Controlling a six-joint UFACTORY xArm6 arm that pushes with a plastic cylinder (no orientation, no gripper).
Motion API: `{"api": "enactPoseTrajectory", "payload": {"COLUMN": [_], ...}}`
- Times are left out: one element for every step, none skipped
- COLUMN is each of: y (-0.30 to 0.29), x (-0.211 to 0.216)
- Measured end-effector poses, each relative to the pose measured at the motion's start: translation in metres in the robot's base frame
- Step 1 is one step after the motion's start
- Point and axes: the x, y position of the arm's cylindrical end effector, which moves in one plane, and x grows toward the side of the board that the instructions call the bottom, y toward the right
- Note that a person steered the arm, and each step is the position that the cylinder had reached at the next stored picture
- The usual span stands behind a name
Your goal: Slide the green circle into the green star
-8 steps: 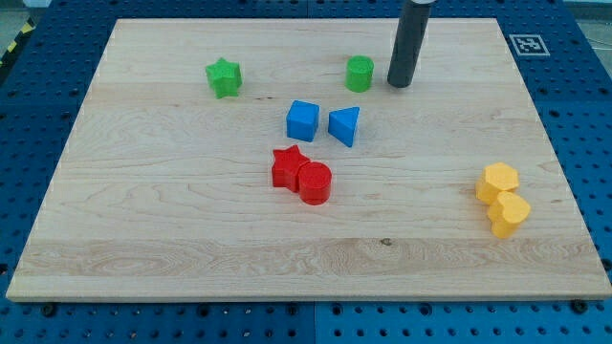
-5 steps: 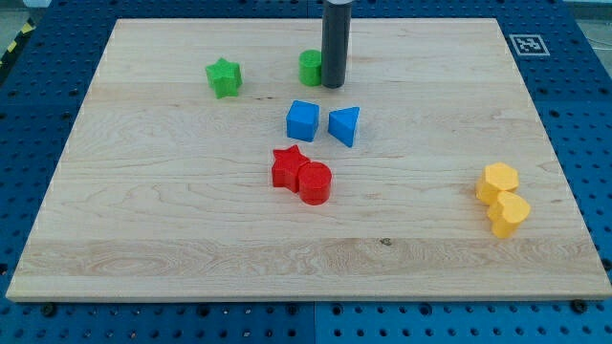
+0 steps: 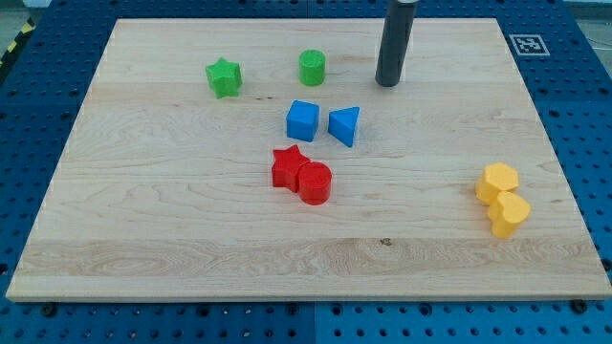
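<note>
The green circle stands near the view's top, a little left of centre. The green star lies to its left, apart from it by about two block widths. My tip rests on the board to the right of the green circle, clear of it by roughly two block widths. The dark rod rises from the tip out of the view's top.
A blue cube and a blue triangular block sit below the green circle. A red star touches a red cylinder at the centre. Two yellow blocks lie together at the view's right. The wooden board lies on a blue pegboard.
The green circle has been pushed left, closer to the green star. My tip swept left against it, then drew back to the right, and now stands apart from it.
</note>
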Motion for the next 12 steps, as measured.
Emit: {"api": "enactPoseTrajectory", "payload": {"y": [-0.016,-0.066,-0.098,-0.054,-0.051,-0.096,-0.153,-0.135,-0.100,-0.100,-0.114,-0.155], "x": [-0.001,-0.001,-0.001,-0.021,-0.045,-0.048,-0.031,-0.030,-0.030,-0.009,0.013,0.012]}}
